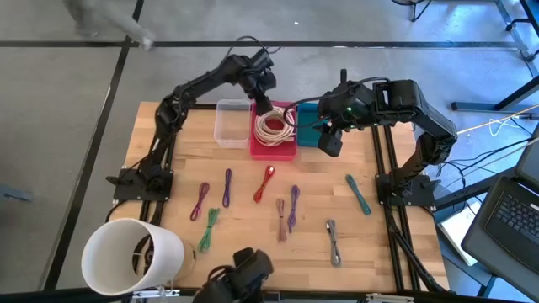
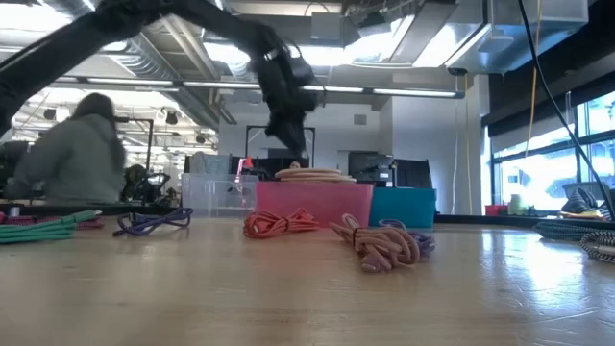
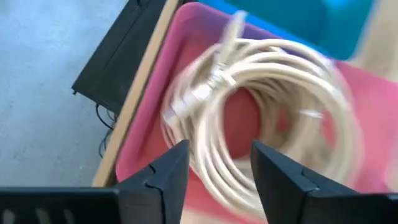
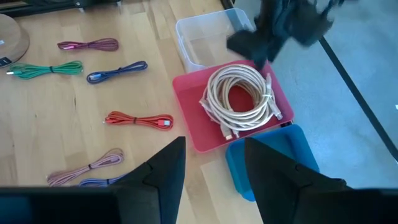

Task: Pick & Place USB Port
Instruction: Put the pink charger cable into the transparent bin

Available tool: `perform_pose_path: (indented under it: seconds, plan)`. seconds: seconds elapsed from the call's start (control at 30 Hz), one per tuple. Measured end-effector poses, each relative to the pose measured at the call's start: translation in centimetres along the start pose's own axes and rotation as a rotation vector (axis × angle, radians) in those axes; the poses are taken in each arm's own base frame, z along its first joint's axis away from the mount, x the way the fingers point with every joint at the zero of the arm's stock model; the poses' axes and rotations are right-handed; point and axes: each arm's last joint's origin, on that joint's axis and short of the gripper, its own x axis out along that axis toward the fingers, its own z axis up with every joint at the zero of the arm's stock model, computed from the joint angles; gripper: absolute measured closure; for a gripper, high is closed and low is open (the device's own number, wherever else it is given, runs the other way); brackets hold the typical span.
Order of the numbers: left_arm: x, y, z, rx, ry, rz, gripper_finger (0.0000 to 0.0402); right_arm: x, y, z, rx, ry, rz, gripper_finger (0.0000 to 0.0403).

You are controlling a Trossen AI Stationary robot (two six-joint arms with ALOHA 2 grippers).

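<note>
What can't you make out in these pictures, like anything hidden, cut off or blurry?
- Blue bin contents: high view, the right gripper covers it; right wrist view, that arm's own fingers cover part.
- Clear bin contents: low view, seen side-on.
- Cream cable plugs: left wrist view, blurred.
- White cylinder inside: high view, too dark.

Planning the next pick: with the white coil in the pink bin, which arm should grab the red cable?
Probably left. The right gripper is open, empty, but farther from the red cable. The left gripper hangs open over the white coil in the pink bin, nearer the red cable.
</note>
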Motion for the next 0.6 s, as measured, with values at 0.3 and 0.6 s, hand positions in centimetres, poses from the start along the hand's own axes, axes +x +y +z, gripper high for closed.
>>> perform_pose_path:
  seconds: [0.3,0.6]
  plan:
    - [-13.8,-5.6,-3.5,0.026,-0.020,0.001,0.0243,-0.5,-0.2,-0.2,-0.001,-0.012,0.002,0.0237]
    - [-25.3,-12.5,-11.9,-0.145,-0.139,-0.046,0.0258,-0.5,-0.2,-0.2,-0.021,-0.013,0.001,0.0237]
